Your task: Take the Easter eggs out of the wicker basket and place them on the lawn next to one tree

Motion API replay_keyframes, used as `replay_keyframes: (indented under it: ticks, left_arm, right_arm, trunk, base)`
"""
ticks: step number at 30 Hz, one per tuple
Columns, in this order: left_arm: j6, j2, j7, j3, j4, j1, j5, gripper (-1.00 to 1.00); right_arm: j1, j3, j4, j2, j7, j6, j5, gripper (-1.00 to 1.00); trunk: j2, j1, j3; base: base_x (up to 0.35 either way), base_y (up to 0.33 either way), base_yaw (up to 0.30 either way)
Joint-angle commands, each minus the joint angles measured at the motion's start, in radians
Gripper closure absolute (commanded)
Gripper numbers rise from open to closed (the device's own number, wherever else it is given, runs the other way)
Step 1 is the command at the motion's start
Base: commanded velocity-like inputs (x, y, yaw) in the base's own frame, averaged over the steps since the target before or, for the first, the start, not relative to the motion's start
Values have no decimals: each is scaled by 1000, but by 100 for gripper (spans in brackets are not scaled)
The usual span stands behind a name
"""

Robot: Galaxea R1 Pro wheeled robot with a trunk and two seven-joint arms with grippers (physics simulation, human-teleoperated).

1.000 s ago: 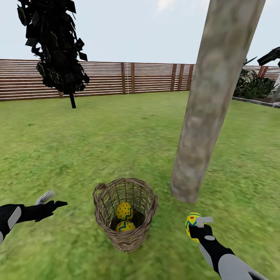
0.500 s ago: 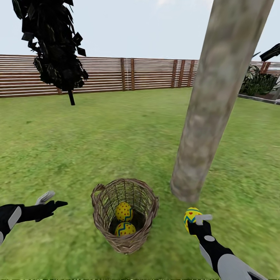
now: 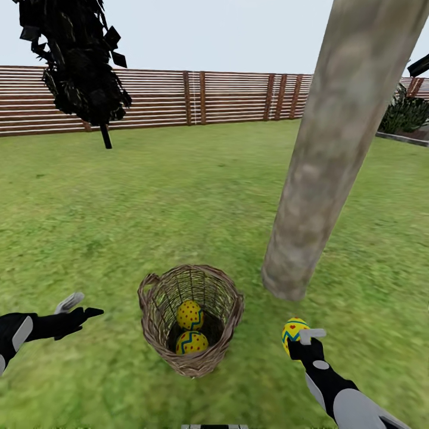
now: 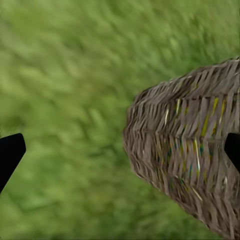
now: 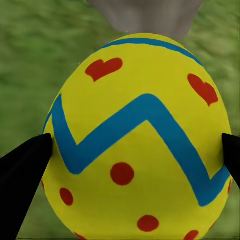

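Mottled green lawn (image 3: 149, 208) ran back to a brown slat fence (image 3: 196, 98) under pale sky; dark-leaved thin tree (image 3: 80, 65) at far left, shrubs (image 3: 408, 113) at far right. Thick pale grey-beige tree (image 3: 325, 161) leaned up from the grass, its base just right of and behind the wicker basket (image 3: 189, 319). Basket stood upright on the grass, two Easter eggs (image 3: 190, 314) inside, one resting above the other.

Left arm reached in low from the left edge, held roughly level, left pincer (image 3: 80, 305) spread, nothing in it, apart from the basket; left wrist view showed the basket wall (image 4: 190, 160) ahead between the dark fingertips (image 4: 10, 155). Right arm came up from the lower right, right pincer (image 3: 301, 339) pinching the third egg (image 3: 294, 333) above the grass, near the trunk base. Right wrist view: that egg (image 5: 137, 140) gripped between both fingertips (image 5: 25, 175), trunk (image 5: 145, 15) beyond.
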Motion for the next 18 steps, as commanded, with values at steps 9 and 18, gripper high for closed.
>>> replay_keyframes:
  ticks: [9, 18]
  left_arm:
    - [8, 0, 1, 3, 0, -1, 6, -100]
    - [8, 0, 1, 3, 0, -1, 6, -100]
  right_arm:
    - [-1, -7, 0, 0, -5, -3, 8, 100]
    - [0, -7, -9, 2, -3, -12, 8, 100]
  trunk:
    - [-3, 4, -36]
    - [-5, 8, -71]
  base:
    - [0, 0, 0]
    - [0, 0, 0]
